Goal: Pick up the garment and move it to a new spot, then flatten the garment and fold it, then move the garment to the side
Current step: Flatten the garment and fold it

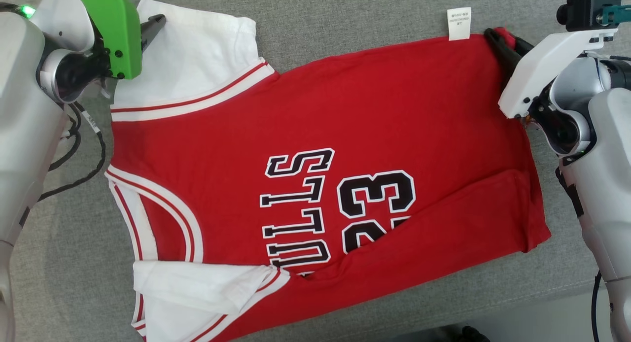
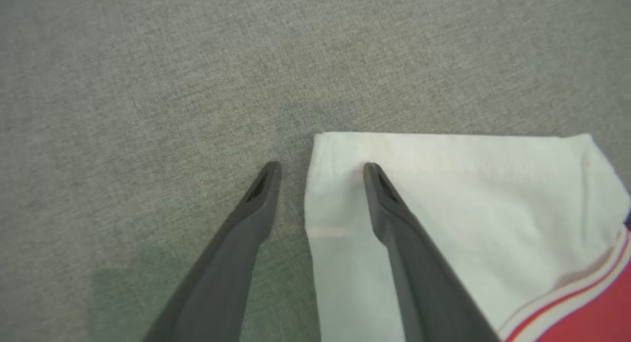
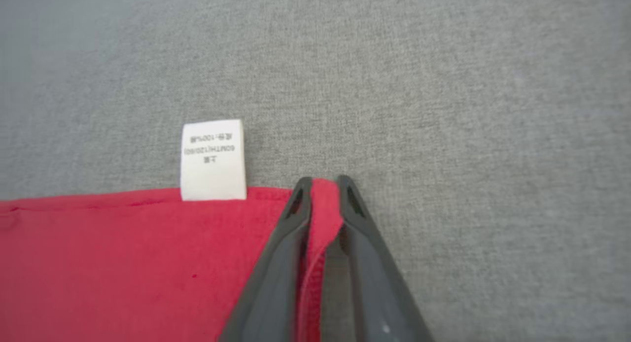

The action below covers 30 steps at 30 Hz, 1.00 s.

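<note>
On the head view I see the red jersey point(image 1: 315, 135) lying on the grey cloth surface point(image 1: 345, 17) with its near side folded over the front, white sleeves toward my left side, hem toward my right. My left gripper point(image 1: 157, 22) sits at the far white sleeve point(image 1: 197, 56); my right gripper point(image 1: 500, 36) sits at the far hem corner, just beside the white care label point(image 1: 459, 23).

On the left wrist view, the left gripper point(image 2: 321, 165) is spread wide. One finger lies over the bare grey surface, the other over the sleeve point(image 2: 468, 194), with the sleeve's edge between them. Nothing is gripped.

On the right wrist view, the right gripper point(image 3: 323, 182) is nearly pressed together, pinching a raised ridge of red fabric at the jersey's edge, near the label point(image 3: 213, 159).
</note>
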### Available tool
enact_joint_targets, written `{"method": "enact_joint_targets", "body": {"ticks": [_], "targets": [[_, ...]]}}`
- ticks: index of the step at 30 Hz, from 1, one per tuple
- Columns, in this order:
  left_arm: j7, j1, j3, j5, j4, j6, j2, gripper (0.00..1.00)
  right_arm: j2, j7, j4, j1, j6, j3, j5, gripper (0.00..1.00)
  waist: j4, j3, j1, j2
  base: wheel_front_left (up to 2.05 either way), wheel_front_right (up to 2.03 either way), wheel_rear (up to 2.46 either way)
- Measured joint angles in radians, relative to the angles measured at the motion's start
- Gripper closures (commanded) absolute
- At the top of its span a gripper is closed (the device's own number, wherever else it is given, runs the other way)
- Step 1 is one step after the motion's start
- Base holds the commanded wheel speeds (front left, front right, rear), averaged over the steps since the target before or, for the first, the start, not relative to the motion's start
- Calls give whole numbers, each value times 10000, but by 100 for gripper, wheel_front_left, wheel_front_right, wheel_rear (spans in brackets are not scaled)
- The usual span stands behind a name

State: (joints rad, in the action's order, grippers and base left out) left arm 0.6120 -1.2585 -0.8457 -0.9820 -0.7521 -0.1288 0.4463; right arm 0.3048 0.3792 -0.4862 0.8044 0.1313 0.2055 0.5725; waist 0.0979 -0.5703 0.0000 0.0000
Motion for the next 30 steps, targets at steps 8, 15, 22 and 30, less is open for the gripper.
{"method": "enact_joint_targets", "body": {"ticks": [8,15,22,30], "targets": [[-608,-11,-435,-211,-253,-6,71,100,-12,-784,-403,-30,2,40,65,100,-102,359,0,0,0,0,0],[-1034,75,-732,-491,-550,-31,303,100,54,-1450,-1220,-252,4,-324,-173,100,-298,943,1,0,0,0,0],[-1216,446,-1022,-1112,-408,-31,213,100,-56,-1762,-1783,-300,2,-121,-274,100,-532,1642,0,0,0,0,0],[-19,1114,-1563,-2428,869,-31,525,100,309,-1697,-2040,-825,2,527,127,100,-734,2566,0,0,0,0,0]]}}
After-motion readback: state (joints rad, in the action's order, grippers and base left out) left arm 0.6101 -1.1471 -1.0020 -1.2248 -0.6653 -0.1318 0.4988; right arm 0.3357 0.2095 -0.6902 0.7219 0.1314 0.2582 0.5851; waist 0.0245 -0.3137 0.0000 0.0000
